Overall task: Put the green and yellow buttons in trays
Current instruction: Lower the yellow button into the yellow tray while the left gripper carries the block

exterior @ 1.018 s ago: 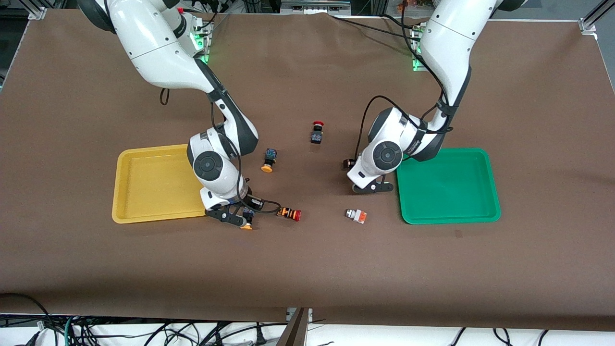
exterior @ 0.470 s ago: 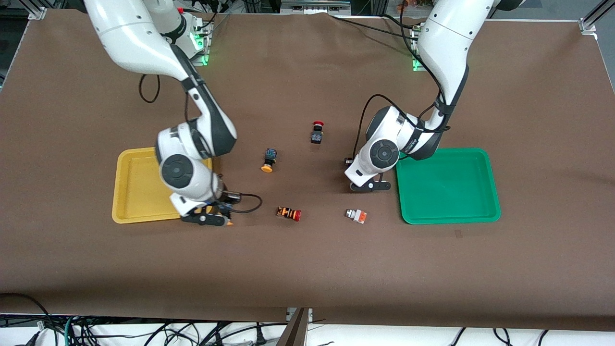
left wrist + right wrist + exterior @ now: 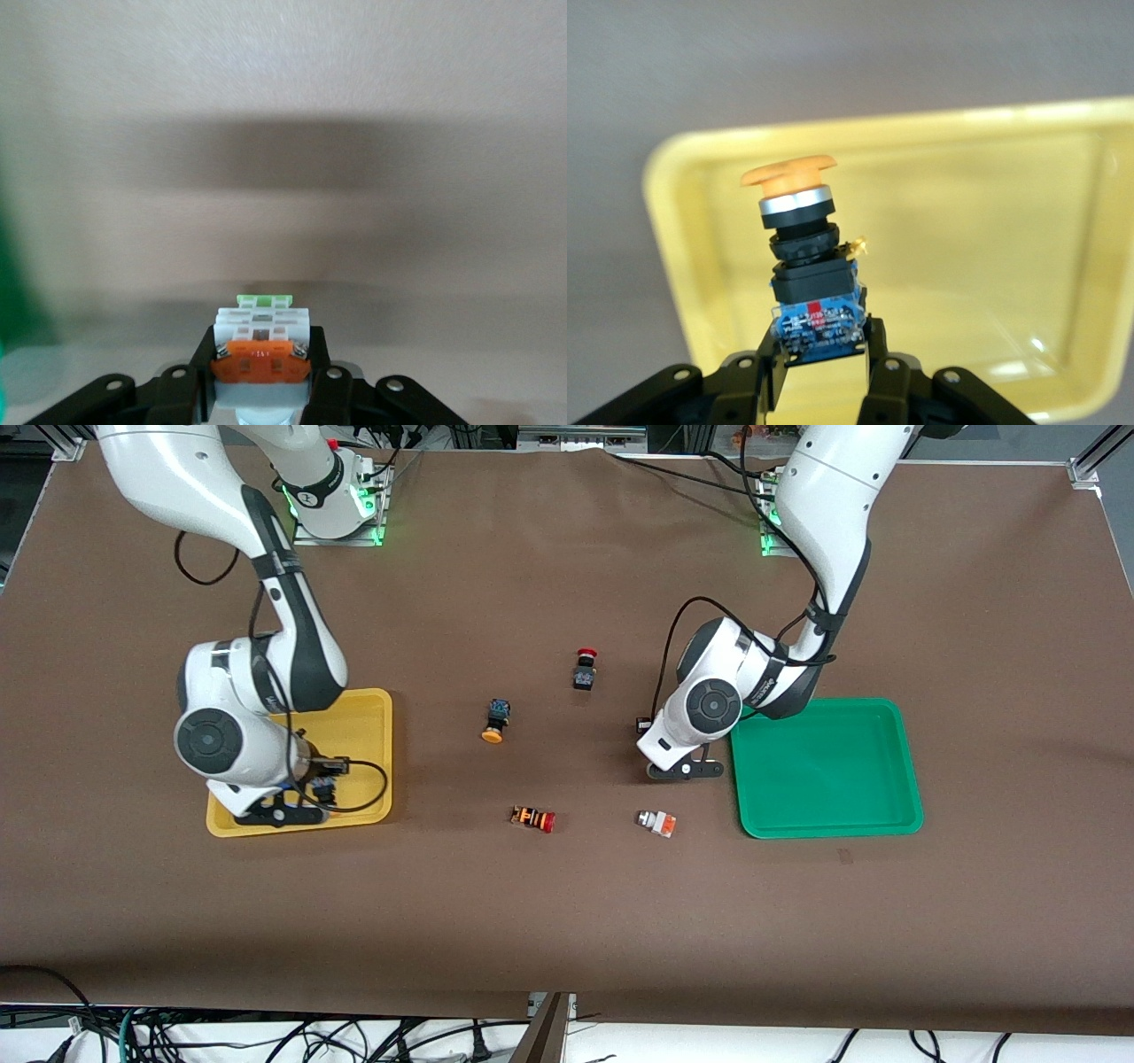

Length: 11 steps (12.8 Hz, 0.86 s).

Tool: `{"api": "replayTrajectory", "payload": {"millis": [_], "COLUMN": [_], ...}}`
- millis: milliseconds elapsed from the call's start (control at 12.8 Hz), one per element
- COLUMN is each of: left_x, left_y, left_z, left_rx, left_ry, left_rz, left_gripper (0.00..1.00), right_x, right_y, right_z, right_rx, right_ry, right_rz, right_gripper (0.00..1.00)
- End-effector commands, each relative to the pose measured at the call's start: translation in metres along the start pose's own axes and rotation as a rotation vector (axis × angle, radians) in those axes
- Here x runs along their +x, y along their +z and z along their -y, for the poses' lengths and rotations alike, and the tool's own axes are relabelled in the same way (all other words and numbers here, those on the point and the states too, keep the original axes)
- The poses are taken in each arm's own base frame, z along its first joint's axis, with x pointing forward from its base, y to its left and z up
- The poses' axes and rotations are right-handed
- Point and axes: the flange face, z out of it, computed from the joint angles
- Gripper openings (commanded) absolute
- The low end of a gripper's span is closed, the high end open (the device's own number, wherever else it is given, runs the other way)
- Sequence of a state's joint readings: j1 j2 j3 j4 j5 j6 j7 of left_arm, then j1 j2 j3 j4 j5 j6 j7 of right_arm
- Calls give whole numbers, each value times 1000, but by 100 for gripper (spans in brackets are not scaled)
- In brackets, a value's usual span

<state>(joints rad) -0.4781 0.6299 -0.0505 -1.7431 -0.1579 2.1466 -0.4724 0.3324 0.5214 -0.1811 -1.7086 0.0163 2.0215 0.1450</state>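
My right gripper is shut on a black-bodied button with a yellow-orange cap, held over the near part of the yellow tray, which fills the right wrist view. My left gripper is shut on a white-bodied button with an orange face, over the table beside the green tray. A second yellow-capped button lies mid-table. A second white-bodied button lies nearer the front camera than the left gripper.
A black switch with a red cap lies mid-table toward the bases. An orange-striped switch with a red cap lies between the trays, near the white-bodied button. A sliver of the green tray shows in the left wrist view.
My right arm carried the yellow-capped button from beside the striped switch toward its own end of the table, to over the yellow tray. My left arm has barely moved.
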Motion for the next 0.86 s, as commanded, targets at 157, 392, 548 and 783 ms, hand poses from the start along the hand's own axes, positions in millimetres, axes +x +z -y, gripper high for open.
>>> {"api": "replayTrajectory", "payload": {"millis": [157, 392, 548, 783], "left_x": [7, 33, 50, 73], "left_y": [-76, -110, -119, -99], "left_z": [51, 124, 169, 217], "left_rx": [27, 34, 5, 30], "left_ry": [42, 172, 246, 299], "left_rz": [55, 92, 81, 66], "left_gripper": [0, 2, 2, 6], "right_x": [-39, -45, -51, -51], "right_y": [23, 57, 78, 89], "right_z": [-57, -81, -92, -100], "right_rx": [1, 2, 4, 3], "right_ry": [-9, 32, 31, 39], "right_rz": [50, 54, 37, 52], "right_gripper": [2, 2, 2, 18]}}
